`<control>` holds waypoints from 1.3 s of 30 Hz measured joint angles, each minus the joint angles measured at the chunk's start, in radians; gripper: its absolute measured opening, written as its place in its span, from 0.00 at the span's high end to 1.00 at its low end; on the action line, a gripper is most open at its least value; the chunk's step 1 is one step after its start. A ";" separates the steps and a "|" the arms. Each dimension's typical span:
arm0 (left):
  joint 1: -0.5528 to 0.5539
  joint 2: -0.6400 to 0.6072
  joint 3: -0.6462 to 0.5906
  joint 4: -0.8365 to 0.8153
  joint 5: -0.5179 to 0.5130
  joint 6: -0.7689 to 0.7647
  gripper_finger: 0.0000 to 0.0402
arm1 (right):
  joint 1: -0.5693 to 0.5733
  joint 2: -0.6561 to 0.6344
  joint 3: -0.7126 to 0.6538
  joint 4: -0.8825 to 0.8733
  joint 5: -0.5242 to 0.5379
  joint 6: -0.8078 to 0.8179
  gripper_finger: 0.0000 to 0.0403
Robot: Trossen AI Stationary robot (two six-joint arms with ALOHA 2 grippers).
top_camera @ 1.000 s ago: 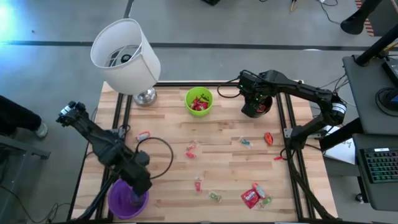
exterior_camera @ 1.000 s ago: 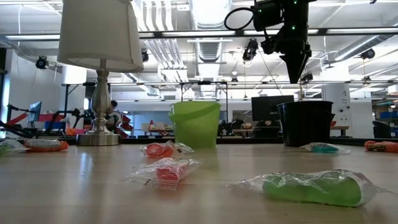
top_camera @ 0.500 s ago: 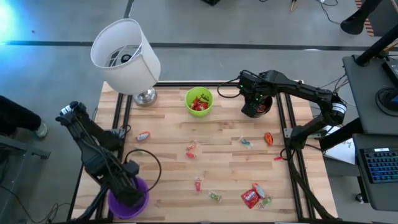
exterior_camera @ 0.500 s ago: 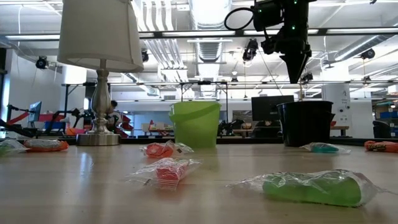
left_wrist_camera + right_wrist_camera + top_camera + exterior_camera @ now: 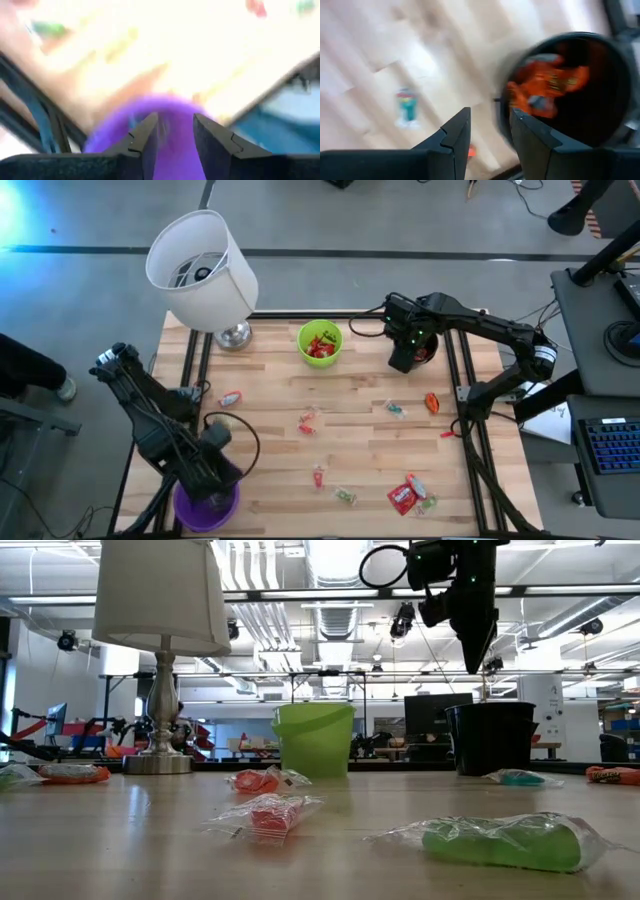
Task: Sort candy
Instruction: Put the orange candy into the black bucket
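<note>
Left gripper (image 5: 172,135) over purple cup (image 5: 205,505), parted.

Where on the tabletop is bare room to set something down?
Free: the strip between the lamp base and green cup, and the wood between the purple cup and the candy. Crowded: the table's right half, with scattered candy near the black cup.
</note>
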 joint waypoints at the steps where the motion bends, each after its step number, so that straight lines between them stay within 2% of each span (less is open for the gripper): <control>1: 0.005 0.000 0.000 -0.022 -0.044 0.000 0.74 | 0.000 -0.001 0.000 0.000 -0.036 -0.007 0.68; 6: 0.036 0.000 -0.001 -0.183 -0.157 0.001 0.75 | 0.000 -0.005 0.000 0.000 -0.209 -0.013 0.68; 10: 0.064 -0.023 -0.035 -0.169 -0.205 0.100 0.76 | 0.010 -0.010 0.000 -0.008 -0.305 -0.013 0.68; 14: 0.093 -0.048 -0.079 -0.179 -0.207 0.176 0.76 | 0.040 -0.023 0.000 -0.018 -0.350 -0.003 0.68; 24: 0.158 -0.116 -0.181 -0.181 -0.218 0.241 0.76 | 0.212 -0.030 0.000 -0.016 -0.327 0.250 0.68; 28: 0.164 -0.129 -0.209 -0.180 -0.273 0.244 0.76 | 0.275 -0.029 0.000 -0.008 -0.197 0.376 0.68; 31: 0.164 -0.133 -0.207 -0.181 -0.303 0.279 0.76 | 0.297 -0.029 0.000 0.009 -0.137 0.435 0.68; 39: 0.164 -0.132 -0.141 -0.180 -0.400 0.383 0.76 | 0.301 -0.029 -0.054 0.037 -0.130 0.539 0.68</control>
